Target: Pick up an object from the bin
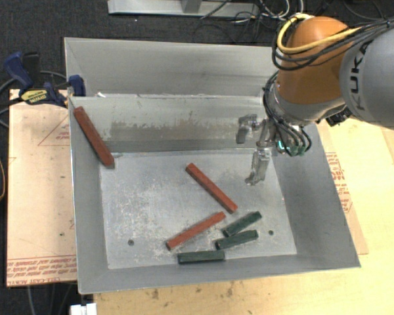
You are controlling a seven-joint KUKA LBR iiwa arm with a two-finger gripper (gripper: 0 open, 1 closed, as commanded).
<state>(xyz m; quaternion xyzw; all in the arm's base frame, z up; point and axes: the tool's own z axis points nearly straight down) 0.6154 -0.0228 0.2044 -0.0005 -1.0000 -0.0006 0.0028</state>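
My gripper (249,157) hangs in the right half of the bin, a little above the floor, open with nothing between its fingers. The nearest thing is a red-brown bar (211,188) lying diagonally on the floor just left of and below the lower fingertip (253,178), apart from it. Further toward the front lie a second red-brown bar (195,231) and a short dark green bar (242,223).
Two more dark green bars (236,239) (201,257) lie near the front wall. A third red-brown bar (93,136) leans against the left wall at the back. The arm with its orange cover comes in from the upper right.
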